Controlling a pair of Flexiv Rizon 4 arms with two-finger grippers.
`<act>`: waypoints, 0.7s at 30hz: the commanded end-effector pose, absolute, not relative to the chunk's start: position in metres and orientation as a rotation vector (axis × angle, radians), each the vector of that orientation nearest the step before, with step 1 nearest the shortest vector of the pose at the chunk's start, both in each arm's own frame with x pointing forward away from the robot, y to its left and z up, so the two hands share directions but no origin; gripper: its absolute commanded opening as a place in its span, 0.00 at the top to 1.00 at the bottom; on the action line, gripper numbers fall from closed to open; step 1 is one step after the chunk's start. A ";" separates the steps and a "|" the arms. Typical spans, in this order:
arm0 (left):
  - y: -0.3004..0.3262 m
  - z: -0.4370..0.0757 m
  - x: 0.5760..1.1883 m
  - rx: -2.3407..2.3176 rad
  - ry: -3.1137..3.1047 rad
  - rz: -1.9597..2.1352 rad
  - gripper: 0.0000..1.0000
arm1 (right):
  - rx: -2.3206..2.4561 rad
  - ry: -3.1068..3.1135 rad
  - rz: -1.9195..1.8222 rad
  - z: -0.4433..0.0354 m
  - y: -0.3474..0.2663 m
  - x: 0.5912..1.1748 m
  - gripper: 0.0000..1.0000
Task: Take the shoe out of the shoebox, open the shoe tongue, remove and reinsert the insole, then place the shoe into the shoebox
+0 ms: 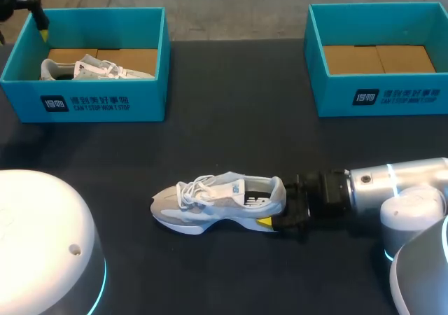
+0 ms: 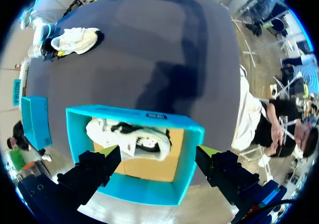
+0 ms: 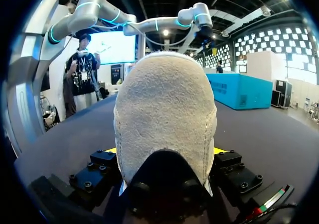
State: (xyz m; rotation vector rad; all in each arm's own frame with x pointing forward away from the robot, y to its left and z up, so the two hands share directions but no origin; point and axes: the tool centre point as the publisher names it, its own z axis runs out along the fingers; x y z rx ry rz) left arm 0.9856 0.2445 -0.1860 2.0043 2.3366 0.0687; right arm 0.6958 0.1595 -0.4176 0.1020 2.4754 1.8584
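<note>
The shoe [image 1: 217, 197] is lying on its sole in the middle of the worktop [image 1: 231, 119], toe pointing toward my left side. It is already out of its box, so the step in hand is, by my judgement, steadying it for the opening of the tongue [image 1: 236, 187]. The right tool [image 1: 276, 204] is clamping the heel from both sides, its yellow tips pressing against the suede at the back of the shoe. The left tool [image 2: 158, 155] is hanging with its fingers spread wide and holding nothing, above the left shoebox [image 1: 105, 103], where a second shoe [image 1: 91, 68] is lying on the cardboard floor. The next move is probably calling for that left arm to come straight down into the left shoebox onto the second shoe while the right tool is bracing the heel. Open worktop is lying between the boxes and the shoe. The right shoebox [image 1: 392, 96] is standing at the far right, holding no shoe. Its walls and the left box's tall near wall are the edges to mind, and the shoe is sitting well in from the worktop's near edge.
</note>
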 end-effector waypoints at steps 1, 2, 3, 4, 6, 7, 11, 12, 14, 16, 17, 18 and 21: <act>0.219 -0.181 0.958 1.870 2.512 0.076 0.00 | 0.104 2.479 1.853 -0.419 0.162 0.695 1.00; 0.213 -0.182 0.954 1.756 2.614 0.121 0.00 | 0.104 2.479 1.853 -0.419 0.162 0.695 1.00; 0.206 -0.184 0.952 1.654 2.698 0.166 0.00 | 0.104 2.479 1.853 -0.419 0.162 0.695 1.00; 0.200 -0.185 0.949 1.562 2.747 0.185 0.00 | 0.104 2.479 1.853 -0.419 0.162 0.695 1.00; 0.186 -0.187 0.941 1.394 2.864 0.183 0.00 | 0.104 2.479 1.853 -0.419 0.162 0.695 1.00; 0.180 -0.188 0.938 1.301 2.914 0.187 0.00 | 0.104 2.479 1.853 -0.419 0.162 0.695 1.00; 0.157 -0.186 0.927 1.003 3.085 0.074 0.00 | 0.104 2.479 1.853 -0.419 0.162 0.695 1.00; 0.152 -0.185 0.924 0.994 3.102 0.011 0.00 | 0.104 2.479 1.853 -0.419 0.162 0.695 1.00; 0.142 -0.182 0.919 0.915 3.117 -0.016 0.00 | 0.104 2.479 1.853 -0.419 0.162 0.695 1.00; 0.131 -0.179 0.913 0.870 3.142 -0.089 0.00 | 0.104 2.479 1.853 -0.419 0.162 0.695 1.00; 0.125 -0.179 0.908 0.873 3.142 -0.108 0.00 | 0.104 2.479 1.853 -0.419 0.162 0.695 1.00; 0.121 -0.180 0.902 0.921 3.126 -0.134 0.00 | 0.104 2.479 1.853 -0.419 0.162 0.695 1.00; 0.121 -0.180 0.902 0.921 3.126 -0.134 0.00 | 0.104 2.479 1.853 -0.419 0.162 0.695 1.00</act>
